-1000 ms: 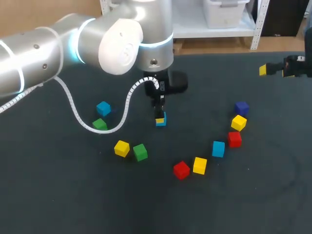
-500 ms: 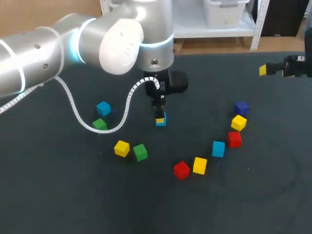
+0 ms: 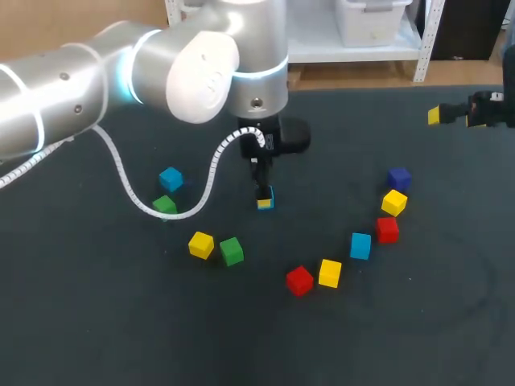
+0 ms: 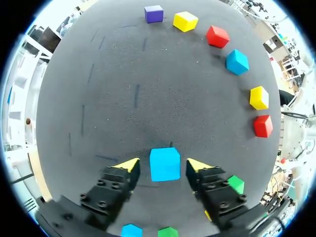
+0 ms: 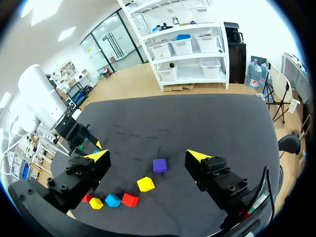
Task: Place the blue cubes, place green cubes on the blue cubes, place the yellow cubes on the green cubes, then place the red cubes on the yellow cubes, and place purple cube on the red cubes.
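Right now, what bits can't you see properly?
Head view: left gripper covers part of the middle blue cube.
Head view: right gripper cut off by the edge.
Left wrist view: green cube half behind a finger; second green cube, second blue cube clipped at the view's edge.
Right wrist view: red cube partly behind that gripper.

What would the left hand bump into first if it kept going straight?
The blue cube. The left hand points down at the table, and the cube sits between its open fingers with a gap each side. The fingers would probably slide past it onto the table, though depth is hard to judge.
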Tool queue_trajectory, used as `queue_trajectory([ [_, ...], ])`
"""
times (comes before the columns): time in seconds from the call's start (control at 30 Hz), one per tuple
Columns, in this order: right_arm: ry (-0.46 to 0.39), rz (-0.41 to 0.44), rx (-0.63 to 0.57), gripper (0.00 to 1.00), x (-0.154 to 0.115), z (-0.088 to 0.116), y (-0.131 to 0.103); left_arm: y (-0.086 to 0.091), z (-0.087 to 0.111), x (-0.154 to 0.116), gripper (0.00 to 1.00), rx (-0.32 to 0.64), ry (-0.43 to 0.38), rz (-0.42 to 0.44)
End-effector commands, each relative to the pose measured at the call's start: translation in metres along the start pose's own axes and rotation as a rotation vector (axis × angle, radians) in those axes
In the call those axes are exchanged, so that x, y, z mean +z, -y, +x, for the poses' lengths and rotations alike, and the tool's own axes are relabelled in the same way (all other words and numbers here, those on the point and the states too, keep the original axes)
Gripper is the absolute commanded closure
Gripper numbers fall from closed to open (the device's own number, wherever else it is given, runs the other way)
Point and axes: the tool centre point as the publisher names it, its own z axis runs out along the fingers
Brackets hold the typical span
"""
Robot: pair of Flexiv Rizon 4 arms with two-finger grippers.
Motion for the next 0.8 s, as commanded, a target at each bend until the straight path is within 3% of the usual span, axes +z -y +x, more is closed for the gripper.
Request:
queue_trajectory([
  [0.03,-0.001,0.003,0.001,0.0,-0.001,0.0,-0.001,-0.003,-0.003,-0.001,0.0,-0.01,-0.013,0.0],
  [0.27,-0.001,0.003,0.001,0.0,-0.001,0.0,-0.001,0.0,-0.004,-0.018,0.0,-0.018,0.014,-0.036],
  [0.5,-0.001,0.003,0.001,0.0,-0.001,0.0,-0.001,0.01,0.005,-0.043,0.0,-0.001,0.129,-0.008],
  [0.8,-0.001,0.003,0.001,0.0,-0.001,0.0,-0.001,0.007,0.039,-0.057,0.0,0.011,0.275,0.06],
])
